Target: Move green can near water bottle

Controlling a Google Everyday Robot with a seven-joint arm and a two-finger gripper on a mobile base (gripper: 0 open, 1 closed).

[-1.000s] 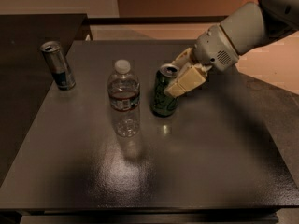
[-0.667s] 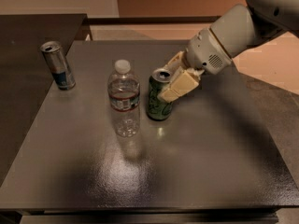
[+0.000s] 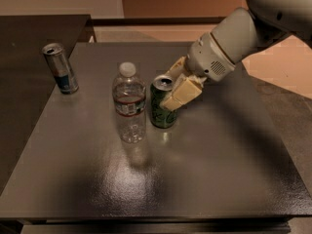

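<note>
While our opening claw (image 3: pixel 169 88) surrounds the green can (image 3: pixel 159 110) about its upper half, one pale finger across the front and the other behind the rim, we see the can upright on the desk (image 3: pixel 204 169), or barely off it, just beside the water bottle (image 3: pixel 129 106). We judge the can stiff but thin-walled: a hard squeeze would dent it, and its smooth side may slip, so a firm hold across the body at mid-height suits it. Whether it is full we cannot tell, so its weight is unsure. The bottle looks tall and light, easily toppled by a nudge. A slim silver-and-blue can (image 3: pixel 61 69) stands well apart near the desk's far corner.
</note>
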